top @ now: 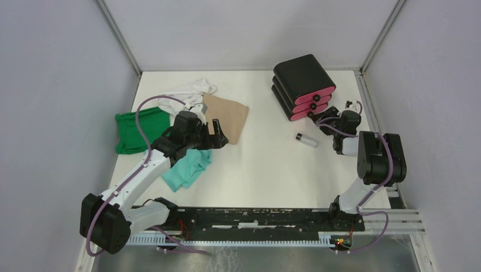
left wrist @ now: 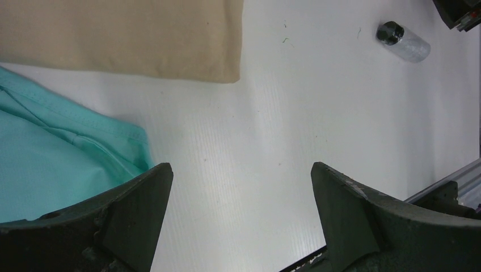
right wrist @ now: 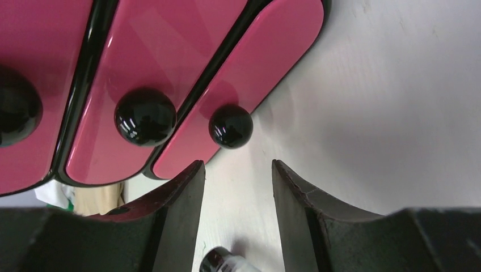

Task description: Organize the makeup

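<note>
Of the makeup, only a clear black-capped vial shows, lying on its side on the white table; it also appears in the left wrist view as the vial and at the bottom edge of the right wrist view as the vial. My right gripper is open, nothing between its fingers, its tips just short of the lowest drawer's black knob. My left gripper is wide open and empty over bare table, between the teal cloth and the tan cloth.
The black box with pink drawers stands at the back right, all three drawers shut. Green, white, tan and teal cloths lie at the left. Enclosure walls ring the table.
</note>
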